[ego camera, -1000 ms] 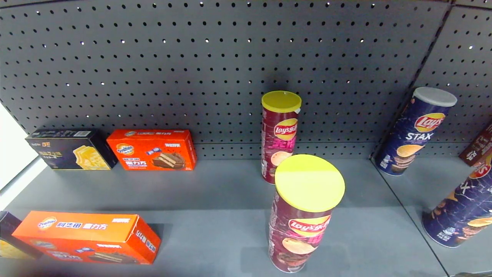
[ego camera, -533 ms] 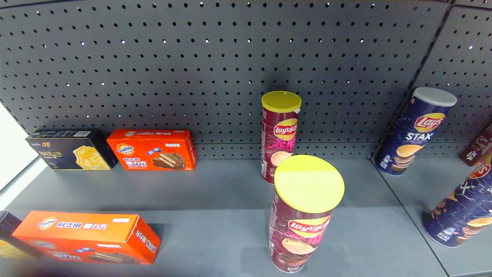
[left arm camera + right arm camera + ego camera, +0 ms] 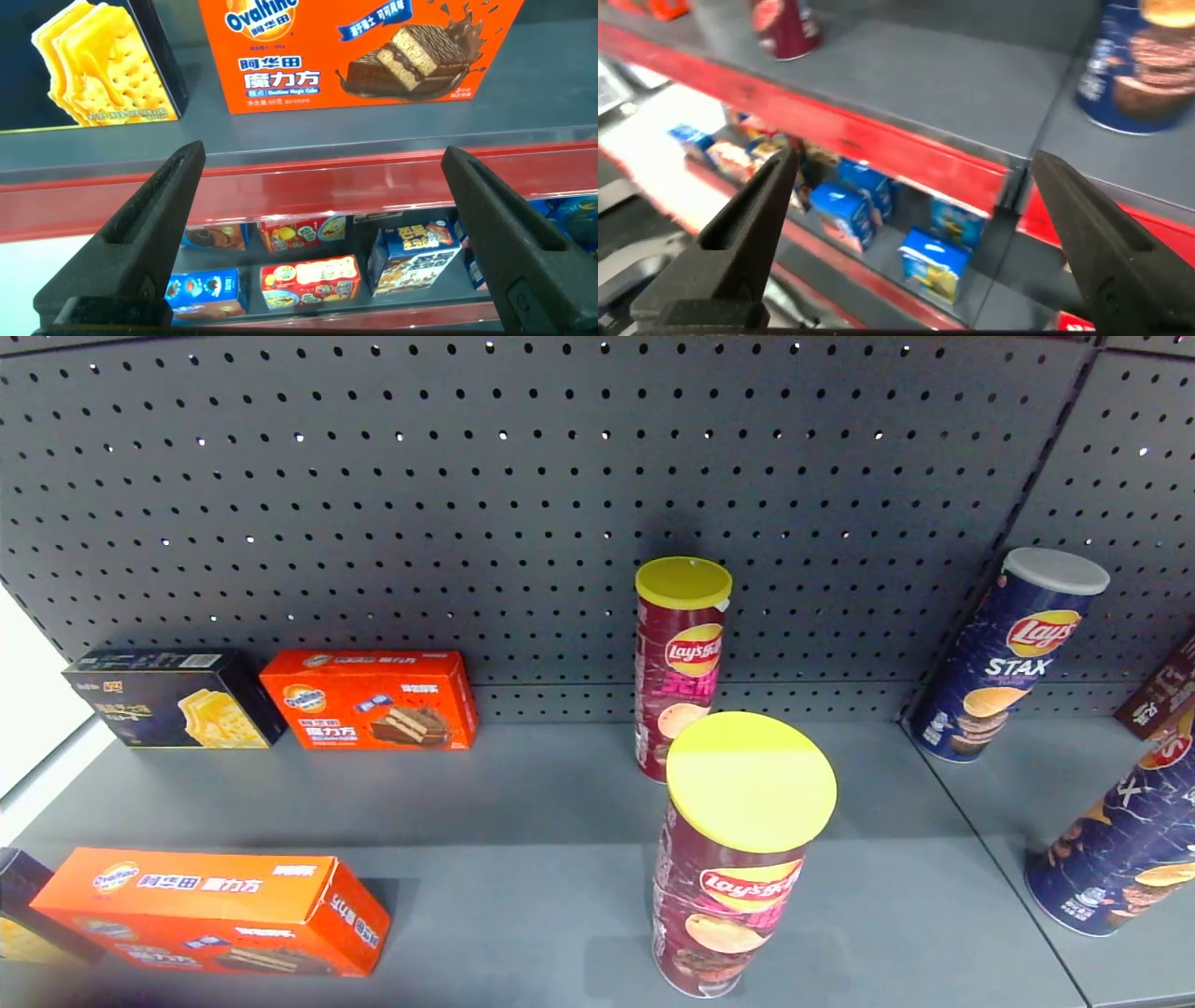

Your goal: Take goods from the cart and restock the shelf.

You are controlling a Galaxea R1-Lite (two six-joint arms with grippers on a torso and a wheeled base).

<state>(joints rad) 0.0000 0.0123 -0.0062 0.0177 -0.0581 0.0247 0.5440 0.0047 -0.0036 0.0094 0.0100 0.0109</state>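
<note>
While left gripper [image 3: 322,157] and right gripper [image 3: 915,161] hang spread and empty at the shelf [image 3: 327,182] lip, orange box [image 3: 360,51] sits top centre, dead ahead of left.

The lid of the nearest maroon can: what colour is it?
The lid is bright yellow. The head view shows it best.

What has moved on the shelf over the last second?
Nothing visibly changed. The front maroon can, the rear maroon can, the blue can and the orange box sit on the shelf as before.
</note>
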